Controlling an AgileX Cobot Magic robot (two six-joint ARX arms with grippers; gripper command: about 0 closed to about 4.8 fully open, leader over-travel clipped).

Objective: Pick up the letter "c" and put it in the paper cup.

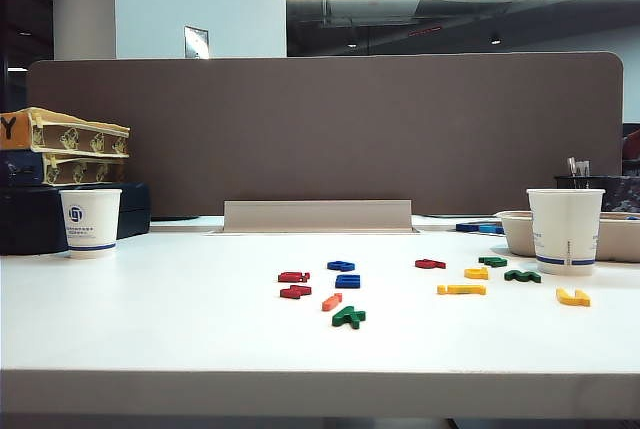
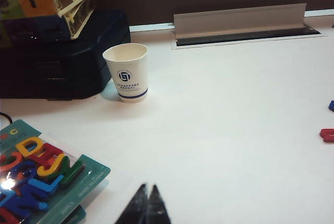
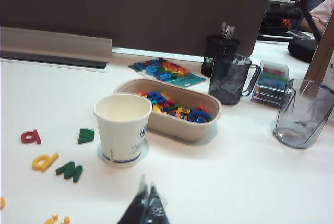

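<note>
My left gripper [image 2: 146,205] has its jaws pressed together with nothing between them, the dark tips meeting in a point above bare white table [image 2: 224,130]; my right gripper [image 3: 146,205] is the same, jaws together and empty, hanging just short of the paper cup [image 3: 122,128] on its side. Neither arm shows in the exterior view. There I see the letter "c" [image 1: 331,301], a curved yellow piece, lying flat in front of the right-hand paper cup, and a small orange-red letter near the middle of the table, a little toward the front edge, with a green letter [image 1: 349,317] just beside it on the front side and two darker red letters [image 1: 294,284] close by toward the left edge. Two blue letters [image 1: 344,274] sit just behind it. From this low angle I cannot make out its shape clearly. The right-hand paper cup stands upright toward the right edge, touching or nearly touching a shallow beige tray [image 3: 172,125] heaped with mixed coloured letters behind it. Yellow, green and red letters are scattered on the table between the cup and the centre group. A second paper cup [image 2: 127,72] stands upright near the back left corner, just in front of a dark case [image 2: 57,57] with patterned boxes stacked on top. A sealed packet of letters [image 2: 42,177] lies at the near left edge, beside my left gripper. Behind the tray I see a dark pen holder [image 3: 218,54], a smoky mug [image 3: 230,78] and a clear jug [image 3: 302,112].
</note>
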